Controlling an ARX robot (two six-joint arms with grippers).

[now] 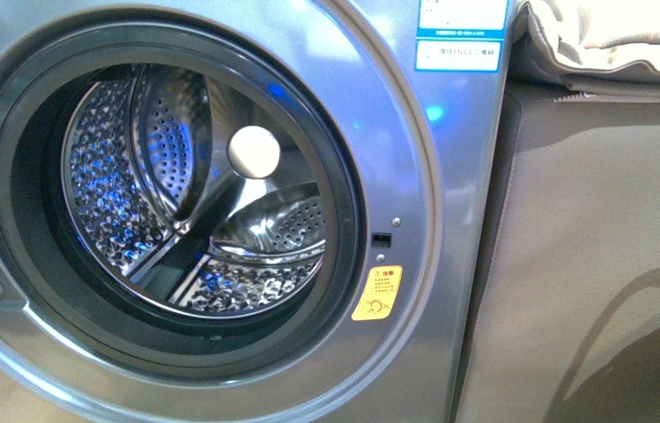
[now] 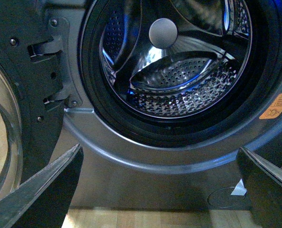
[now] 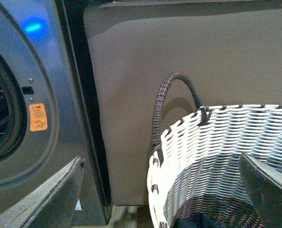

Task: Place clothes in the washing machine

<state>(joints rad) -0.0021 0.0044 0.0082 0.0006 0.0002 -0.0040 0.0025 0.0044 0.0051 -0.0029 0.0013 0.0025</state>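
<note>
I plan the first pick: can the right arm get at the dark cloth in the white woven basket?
Probably yes: the open right claw faces the open top of the white woven basket, and nothing covers the dark cloth inside.

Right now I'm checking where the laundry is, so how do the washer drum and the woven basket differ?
The drum is shiny perforated steel; the basket is white weave with a dark looped handle. The drum faces sideways and shows no clothes inside; the basket opens upward, with dark clothes at its bottom. Both are round and open.
</note>
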